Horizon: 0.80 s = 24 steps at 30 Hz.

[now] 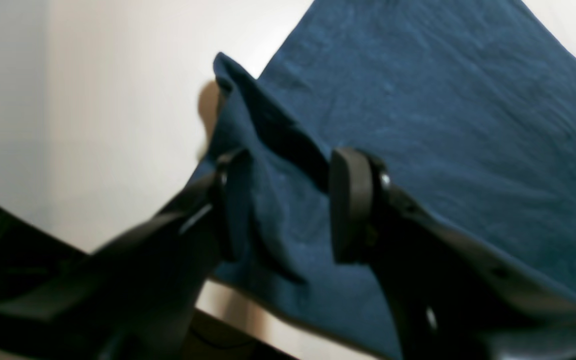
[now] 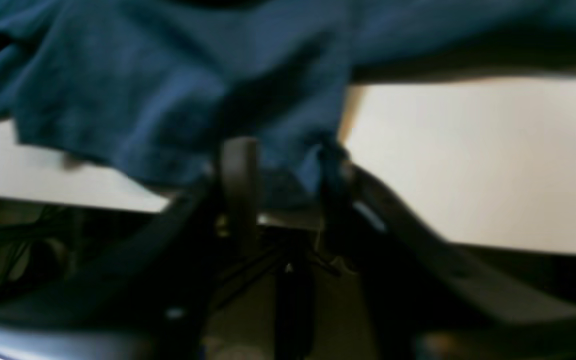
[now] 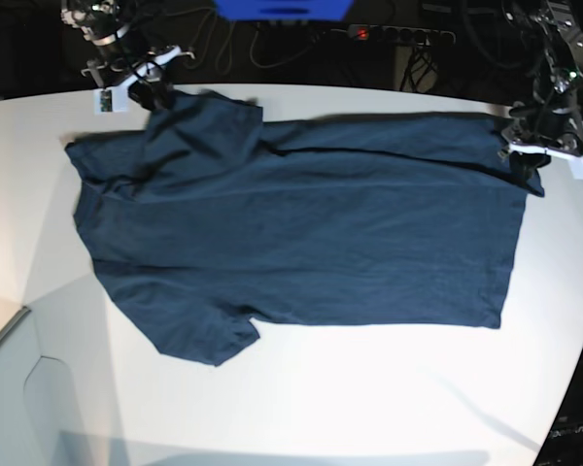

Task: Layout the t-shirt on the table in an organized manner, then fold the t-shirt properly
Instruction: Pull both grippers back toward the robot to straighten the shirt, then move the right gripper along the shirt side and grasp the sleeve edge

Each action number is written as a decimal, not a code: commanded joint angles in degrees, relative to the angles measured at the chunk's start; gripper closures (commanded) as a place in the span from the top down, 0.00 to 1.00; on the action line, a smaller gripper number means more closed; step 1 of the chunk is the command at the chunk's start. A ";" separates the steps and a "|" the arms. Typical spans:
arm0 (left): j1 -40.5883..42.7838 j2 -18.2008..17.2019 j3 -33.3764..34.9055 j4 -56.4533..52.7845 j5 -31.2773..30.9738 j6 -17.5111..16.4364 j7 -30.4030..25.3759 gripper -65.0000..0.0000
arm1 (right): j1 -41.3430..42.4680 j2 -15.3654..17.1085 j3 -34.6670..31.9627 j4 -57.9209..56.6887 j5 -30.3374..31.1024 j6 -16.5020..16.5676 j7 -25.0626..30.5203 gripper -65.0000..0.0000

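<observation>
We have the t-shirt (image 3: 301, 233) spread across the table (image 3: 369, 408), and both grippers are at its far edge: the left gripper (image 1: 278, 205) is part open above a bunched hem corner, the right gripper (image 2: 280, 170) closing on the sleeve edge. To fold cleanly, we should lift both corners evenly, keeping the cloth taut between them. Beyond the shirt's far edge lie cables and a power strip (image 3: 389, 34), which the arms should avoid.
</observation>
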 commanded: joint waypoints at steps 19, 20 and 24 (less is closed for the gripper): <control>-0.11 -0.85 -1.53 1.55 -0.52 -0.28 -1.27 0.39 | 4.24 -1.13 0.17 19.35 -0.03 0.46 -0.80 0.00; -0.28 -0.68 -2.41 1.55 -0.52 -0.28 -1.27 0.39 | 4.95 -1.22 -0.09 20.06 -0.03 0.46 -0.89 0.00; -0.46 -0.68 -3.64 1.55 -0.52 -0.28 -1.27 0.39 | 10.49 -1.04 -1.67 21.11 -0.03 0.46 -5.11 0.00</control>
